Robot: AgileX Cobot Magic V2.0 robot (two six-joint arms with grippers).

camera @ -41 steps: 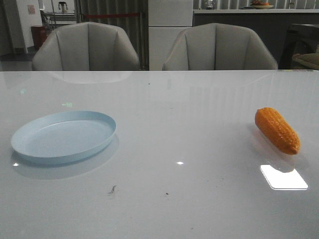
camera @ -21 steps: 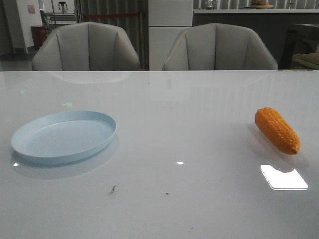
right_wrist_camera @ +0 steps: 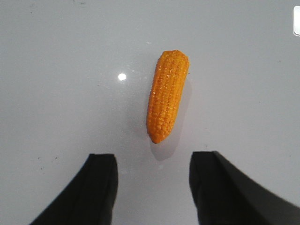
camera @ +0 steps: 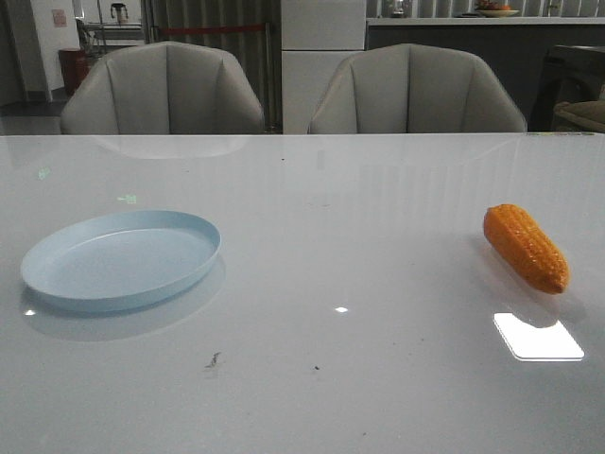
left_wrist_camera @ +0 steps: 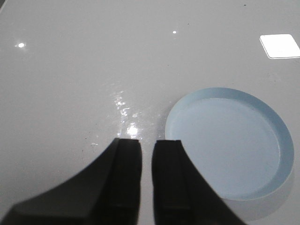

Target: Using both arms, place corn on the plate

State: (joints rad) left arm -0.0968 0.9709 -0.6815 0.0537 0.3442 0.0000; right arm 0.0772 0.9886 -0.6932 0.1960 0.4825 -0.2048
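Note:
The orange corn lies on the white table at the right, its tapered end toward the front. The pale blue plate sits empty at the left. Neither arm shows in the front view. In the right wrist view my right gripper is open and empty, its tips above the table just short of the corn's tapered end. In the left wrist view my left gripper has its jaws nearly together with a thin gap, holding nothing, beside the plate's rim.
Two grey chairs stand behind the table's far edge. A bright light patch reflects on the table in front of the corn. Small dark specks mark the table near the front.

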